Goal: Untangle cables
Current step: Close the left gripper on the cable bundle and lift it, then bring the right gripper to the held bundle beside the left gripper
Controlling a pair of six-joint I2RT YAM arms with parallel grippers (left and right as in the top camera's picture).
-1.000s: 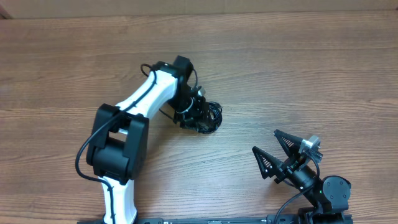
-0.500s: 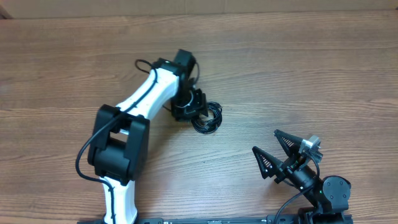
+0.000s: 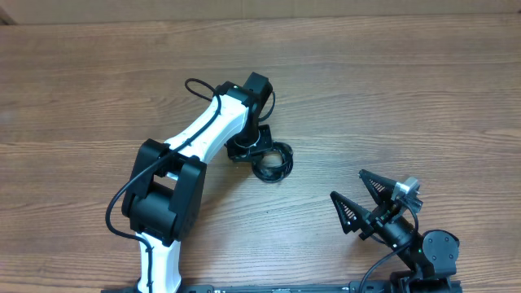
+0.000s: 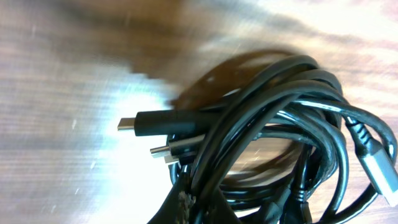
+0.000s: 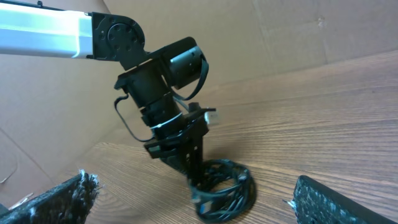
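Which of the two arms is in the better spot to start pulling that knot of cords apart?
Left. The left end effector is down at the cables, closed on the bundle's edge. The right end effector hangs open by its own base, well apart from them.

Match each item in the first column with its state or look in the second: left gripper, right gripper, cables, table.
Column one
1. left gripper
2. right gripper
3. cables
4. table

Column two
A. brown wood grain
B. shut on the black strands
C. one tangled black coil, plugs sticking out
D. wide open, apart from the coil

Pairs: 1-B, 2-D, 3-C, 4-A
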